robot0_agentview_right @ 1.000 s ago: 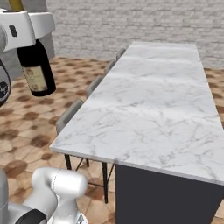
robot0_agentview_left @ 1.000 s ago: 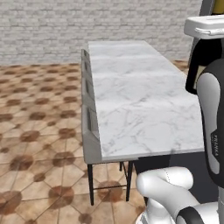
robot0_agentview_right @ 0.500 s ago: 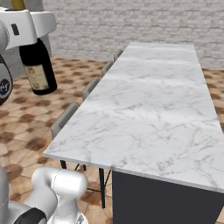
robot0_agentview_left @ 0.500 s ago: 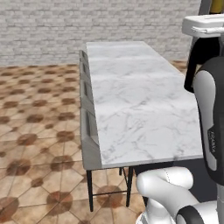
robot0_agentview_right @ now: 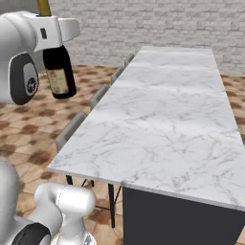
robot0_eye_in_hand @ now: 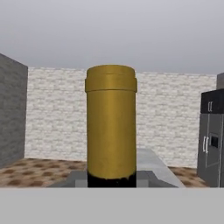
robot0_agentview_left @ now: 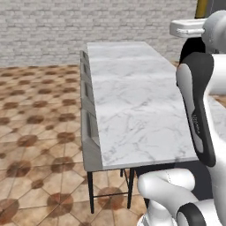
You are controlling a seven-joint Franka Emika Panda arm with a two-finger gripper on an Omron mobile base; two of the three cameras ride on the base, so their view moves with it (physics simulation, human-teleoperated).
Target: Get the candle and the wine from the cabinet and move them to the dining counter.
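— Brick wall (robot0_agentview_right: 158,21) at the back, tiled floor (robot0_agentview_left: 39,114) below, and out front a long dining counter (robot0_agentview_right: 162,119) with a white veined marble top, grey stools (robot0_agentview_right: 72,131) tucked along its near side.

— And up in the air, off the stool side of that top: wine (robot0_agentview_right: 58,72), dark glass, tan label, hanging upright. Not touching the marble yet.

— Hanging from what, exactly?

— From the gripper (robot0_agentview_right: 48,36), clamped around the neck. Seen along the hand, a fat gold-foil neck (robot0_eye_in_hand: 111,127) standing straight up the middle, fingertips showing on both sides of it. Clenched tight on it, by every sign.

— Risky place to hold?

— Probably the sensible one, though not the safest. Glass, so stiff, no give, likely heavy with the weight low in the body. Slick too, foil over smooth glass. Held high like that, liable to swing like a pendulum on any quick move. Fragile as well, with hard marble underneath.

— So the set-down?

— Best done slow and level, base flat on the stone, well in from the edge, and let go only once settled. Tall and narrow, so easy to tip.

— Candle anywhere?

— Nothing of it on the counter.
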